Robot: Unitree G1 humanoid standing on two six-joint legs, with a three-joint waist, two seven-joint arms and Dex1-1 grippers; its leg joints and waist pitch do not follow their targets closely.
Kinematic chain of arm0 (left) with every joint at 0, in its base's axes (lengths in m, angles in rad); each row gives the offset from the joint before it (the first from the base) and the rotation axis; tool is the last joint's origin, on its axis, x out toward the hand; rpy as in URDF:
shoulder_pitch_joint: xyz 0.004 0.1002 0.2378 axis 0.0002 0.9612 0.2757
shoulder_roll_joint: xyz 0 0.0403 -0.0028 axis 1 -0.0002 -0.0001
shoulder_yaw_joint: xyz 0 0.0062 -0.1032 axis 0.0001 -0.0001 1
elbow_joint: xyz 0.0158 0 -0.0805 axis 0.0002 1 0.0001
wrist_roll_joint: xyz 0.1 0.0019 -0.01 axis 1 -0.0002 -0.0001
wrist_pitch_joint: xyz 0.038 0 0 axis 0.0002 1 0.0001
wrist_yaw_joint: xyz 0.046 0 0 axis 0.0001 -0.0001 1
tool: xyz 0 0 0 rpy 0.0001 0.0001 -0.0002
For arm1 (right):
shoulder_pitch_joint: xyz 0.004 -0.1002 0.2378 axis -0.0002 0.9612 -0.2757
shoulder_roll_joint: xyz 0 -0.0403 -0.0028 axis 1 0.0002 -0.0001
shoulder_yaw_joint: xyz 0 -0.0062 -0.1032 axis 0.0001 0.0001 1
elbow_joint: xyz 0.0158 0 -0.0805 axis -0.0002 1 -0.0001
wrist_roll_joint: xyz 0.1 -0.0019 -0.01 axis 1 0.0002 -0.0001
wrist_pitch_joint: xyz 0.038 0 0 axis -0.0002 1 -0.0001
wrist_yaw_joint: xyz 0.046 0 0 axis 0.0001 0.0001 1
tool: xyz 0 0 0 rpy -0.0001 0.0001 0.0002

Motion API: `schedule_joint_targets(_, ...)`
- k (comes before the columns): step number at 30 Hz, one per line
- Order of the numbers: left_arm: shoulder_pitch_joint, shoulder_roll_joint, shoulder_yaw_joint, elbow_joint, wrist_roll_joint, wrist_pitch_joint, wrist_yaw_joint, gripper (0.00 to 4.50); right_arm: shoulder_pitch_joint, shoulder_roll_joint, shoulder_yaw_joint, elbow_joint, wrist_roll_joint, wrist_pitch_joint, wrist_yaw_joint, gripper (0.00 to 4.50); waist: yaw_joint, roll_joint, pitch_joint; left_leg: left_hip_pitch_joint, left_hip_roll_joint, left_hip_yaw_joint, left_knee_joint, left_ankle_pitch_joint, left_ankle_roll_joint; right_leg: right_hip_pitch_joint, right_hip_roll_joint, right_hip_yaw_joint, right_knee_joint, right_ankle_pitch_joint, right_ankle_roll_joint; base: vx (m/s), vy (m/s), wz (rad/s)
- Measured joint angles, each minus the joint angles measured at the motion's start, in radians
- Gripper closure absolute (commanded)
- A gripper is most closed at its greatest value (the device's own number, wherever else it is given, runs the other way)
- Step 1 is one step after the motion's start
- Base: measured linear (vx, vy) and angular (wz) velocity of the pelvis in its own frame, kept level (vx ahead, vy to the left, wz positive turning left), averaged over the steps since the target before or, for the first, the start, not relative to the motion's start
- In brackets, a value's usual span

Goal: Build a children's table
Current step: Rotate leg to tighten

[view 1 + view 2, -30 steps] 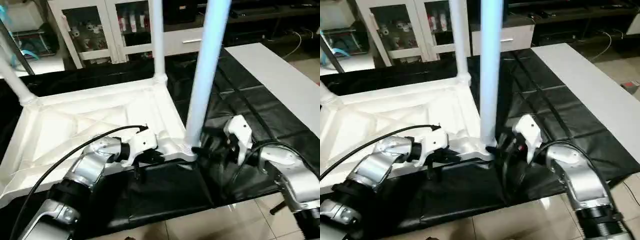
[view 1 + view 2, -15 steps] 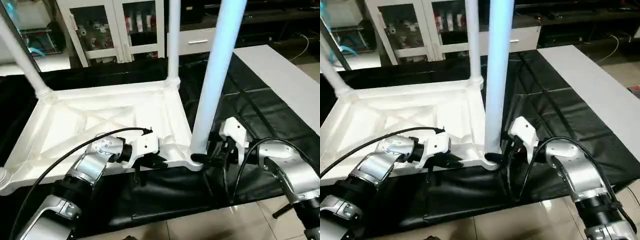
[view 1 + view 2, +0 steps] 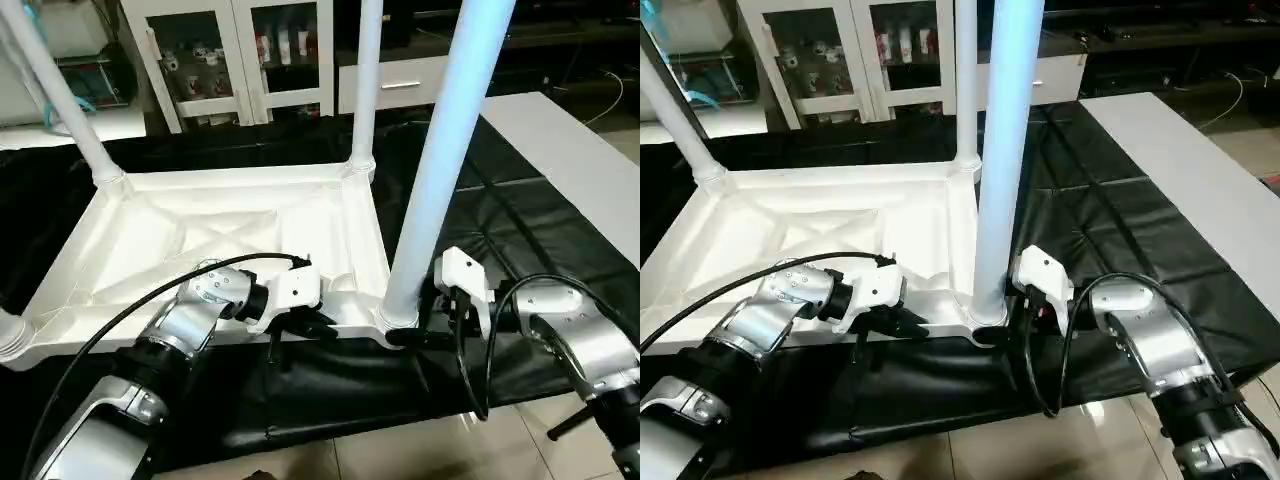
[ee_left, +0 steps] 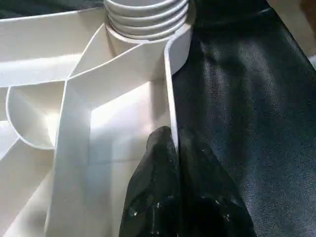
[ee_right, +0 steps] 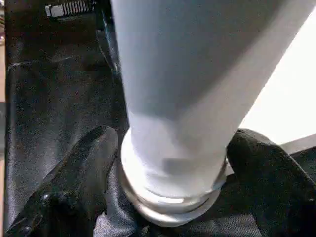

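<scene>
Fingers of the left gripper are clenched on the thin side wall of the table top, low centre of the head view, while the right gripper has its fingers spread around the flared base of the near leg at its corner socket, apparently touching it. We find the top lying ribbed side up on the black-draped worktop, with two further legs standing in the far corners. We judge the step in hand to be seating this leg. To do it well, we would keep the left grip firm against sliding, hold the leg square to its socket, and press straight down its axis; a tilted push could jam the collar.
</scene>
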Motion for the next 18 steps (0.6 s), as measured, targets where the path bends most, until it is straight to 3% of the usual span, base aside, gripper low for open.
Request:
schedule_joint_targets(3, -0.005, -0.002, 0.000, 0.009, 0.000, -0.005, -0.003, 4.46, -0.012, 0.004, 0.005, 0.024, -0.007, -0.008, 0.001, 0.70, 0.000, 0.000, 0.000, 0.000, 0.000, 0.000, 0.000, 0.000, 0.000, 0.000, 0.000, 0.000, 0.000, 0.000, 0.000, 0.000, 0.000, 0.00)
schedule_joint_targets(13, -0.007, 0.001, 0.001, 0.018, -0.001, -0.017, -0.008, 4.50, -0.034, 0.029, 0.017, 0.064, -0.007, -0.027, 0.019, 1.63, -0.001, 0.000, 0.000, 0.000, 0.000, 0.000, 0.001, 0.000, 0.000, 0.000, 0.000, 0.000, 0.001, 0.000, 0.000, 0.000, 0.000, 0.00)
schedule_joint_targets(18, -0.006, 0.002, 0.000, 0.018, -0.001, -0.017, -0.008, 4.50, -0.034, 0.031, 0.017, 0.064, -0.007, -0.027, 0.019, 1.78, -0.001, 0.000, 0.000, 0.000, 0.000, 0.000, 0.001, 0.000, 0.000, -0.001, 0.000, 0.000, 0.002, 0.000, 0.000, 0.000, 0.000, 0.00)
